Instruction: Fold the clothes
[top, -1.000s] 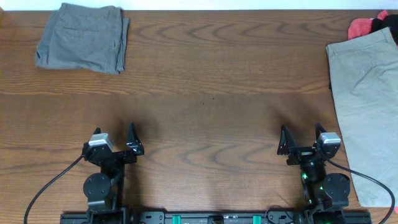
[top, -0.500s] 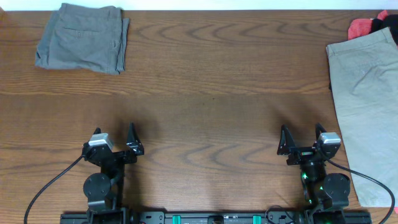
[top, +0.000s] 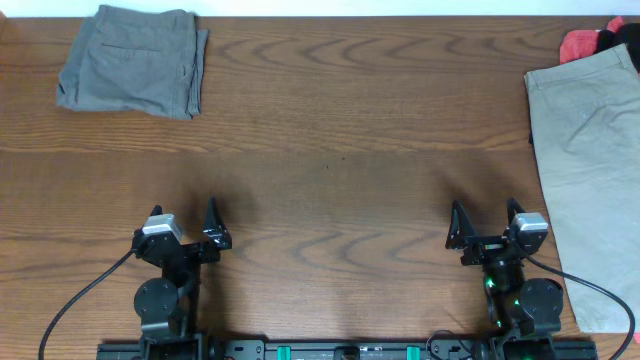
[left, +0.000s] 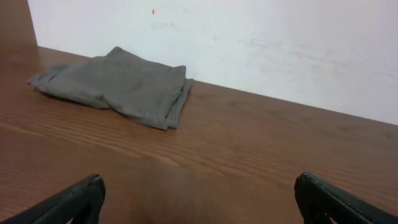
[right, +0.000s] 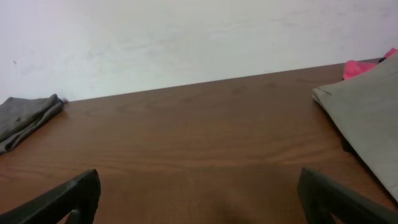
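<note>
Grey woven cotton shorts (top: 132, 60), folded into a compact rectangle, lie at the far left corner of the brown wooden table (top: 340, 150), exactly where they were a second ago. Nothing on the table has shifted and neither arm has moved.

Your left gripper (top: 185, 228) is raised above the table's near edge, left of centre, its fingers spread wide and holding nothing. Your right gripper (top: 483, 225) mirrors it at the near edge, right of centre, equally wide apart and empty.

Light beige-khaki shorts (top: 590, 150) lie spread flat along the table's right edge. A pink-red cloth (top: 585, 42) lies at the table's far right corner, just beyond them.

No view shows you both pairs whole. The left wrist view gives you the grey pair alone, with stacked layers showing along its folded edge. The right wrist view catches a sliver of grey towards the table's far left, and the beige pair's corner with the pink-red cloth behind it on the right.
</note>
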